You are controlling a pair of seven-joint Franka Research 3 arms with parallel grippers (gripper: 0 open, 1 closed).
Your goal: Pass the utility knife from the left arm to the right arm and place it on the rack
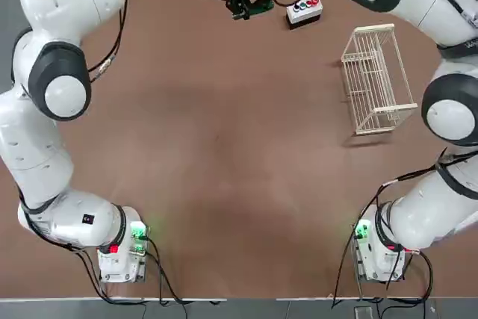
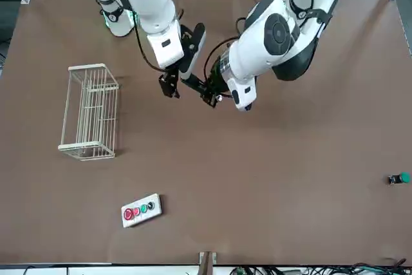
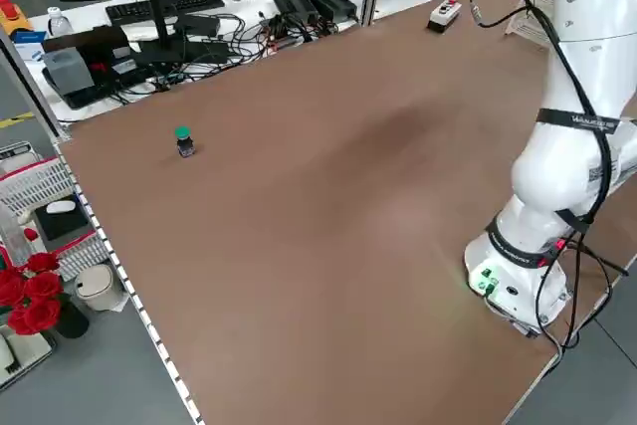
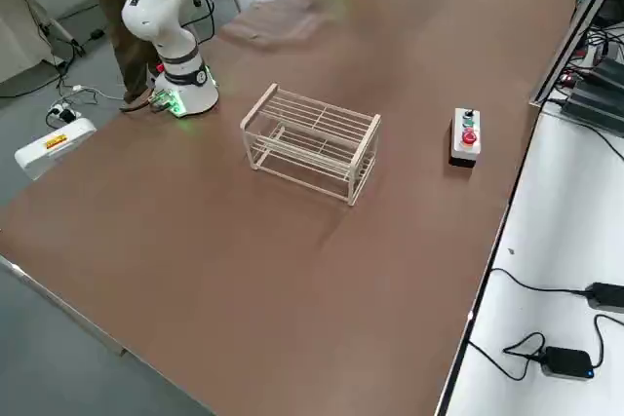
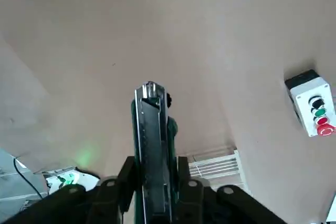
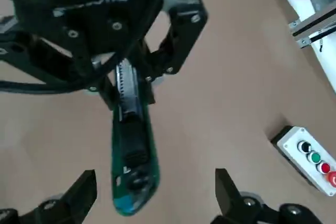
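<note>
Top view: rack [image 1: 376, 80] w/ nothing inside — knife [image 5: 151, 145] in left tool [image 5: 152, 182].

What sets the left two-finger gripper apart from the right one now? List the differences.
Left gripper is shut on the slim dark green and black utility knife; right gripper is open, holding nothing. Left gripper clamps one end; right gripper's fingers straddle the free end without touching. Both hang above the brown table.

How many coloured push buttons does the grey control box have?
3. The control box lies flat near the table's far edge from the robot, beyond the rack. Its buttons sit in a row: two red ones at one end, then a green one, then a dark one.
</note>
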